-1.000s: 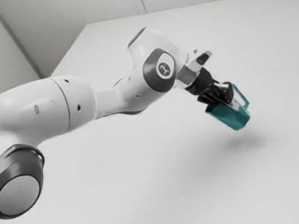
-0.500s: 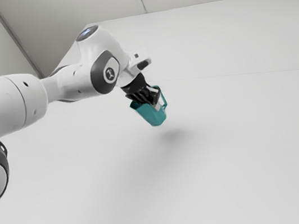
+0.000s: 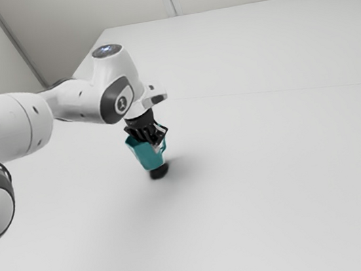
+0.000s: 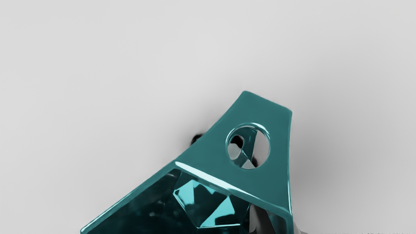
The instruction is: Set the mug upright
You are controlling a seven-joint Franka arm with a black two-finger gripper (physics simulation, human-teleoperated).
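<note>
Placement phase, as judged: the mug (image 3: 146,155) is held mouth-up with a slight lean, so the next move calls for levelling it, seating its base on the table (image 3: 271,190) and then releasing. Exterior view, from left to right, with the claw (image 3: 155,146) as landmark: the arm (image 3: 72,104), to the claw's left; the mug's body, just below the claw, which is closed on its wall—one finger inside, one outside; a dark patch (image 3: 159,172), lower beneath the claw—base contact cannot be told; the handle (image 3: 163,146), just right of the claw.
</note>
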